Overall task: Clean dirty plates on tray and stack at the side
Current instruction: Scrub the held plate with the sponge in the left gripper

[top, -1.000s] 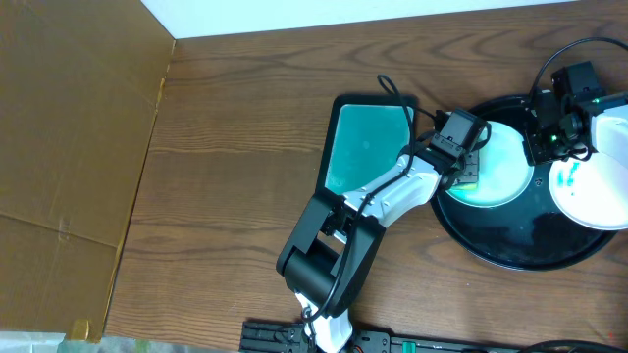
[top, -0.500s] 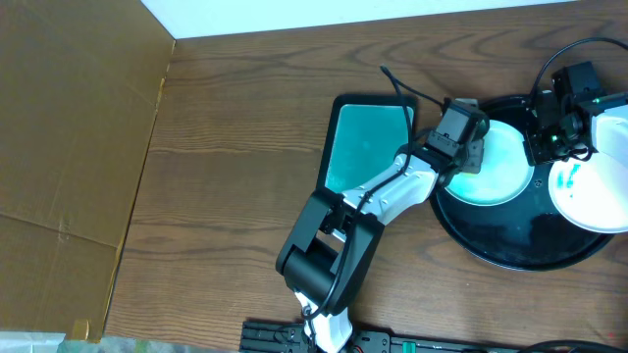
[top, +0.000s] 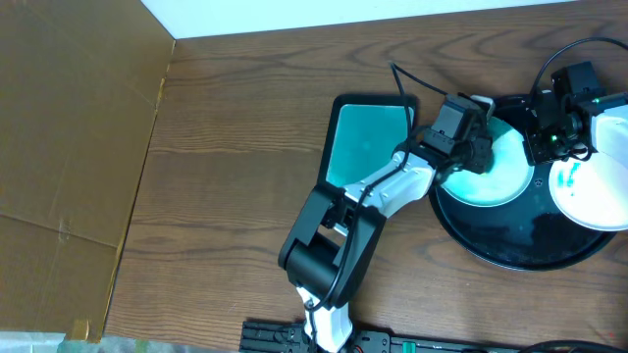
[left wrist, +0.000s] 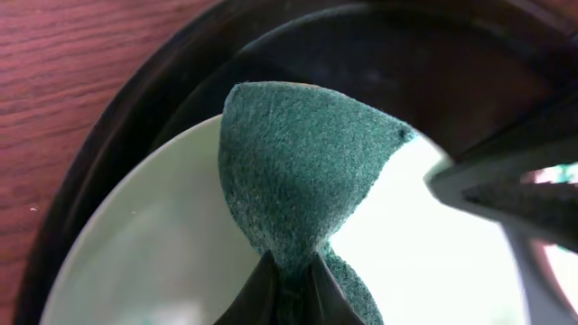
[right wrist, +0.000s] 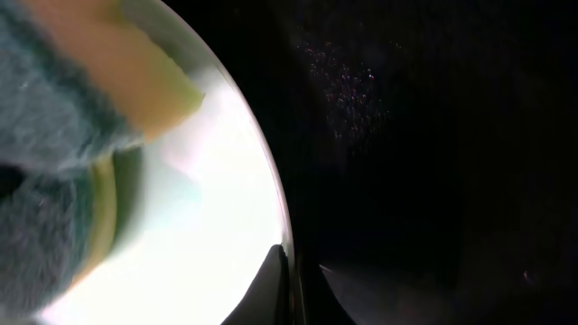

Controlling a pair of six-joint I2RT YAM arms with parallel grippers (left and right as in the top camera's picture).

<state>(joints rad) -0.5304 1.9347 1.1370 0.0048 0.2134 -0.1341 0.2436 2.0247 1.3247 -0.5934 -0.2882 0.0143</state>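
The black tray (top: 520, 250) sits at the right table edge with two dirty plates on it. My left gripper (top: 473, 147) is shut on a green scrub sponge (left wrist: 302, 171) and presses it on the left plate (top: 496, 181), whose surface also shows in the left wrist view (left wrist: 153, 253). My right gripper (top: 548, 145) is shut on that plate's right rim (right wrist: 291, 275); the sponge (right wrist: 63, 171) shows at the left of that view. A second plate (top: 599, 201) with a teal smear lies at the right. It is cut off by the frame.
A rectangular teal dish with a black rim (top: 368, 147) lies just left of the tray, under my left arm. Brown cardboard (top: 69, 147) covers the left side. A white wall edge (top: 343, 15) runs along the back. Cables loop above the tray.
My left gripper has moved the sponge across the plate, away from the near left part toward the far edge. The right gripper has stayed on the rim.
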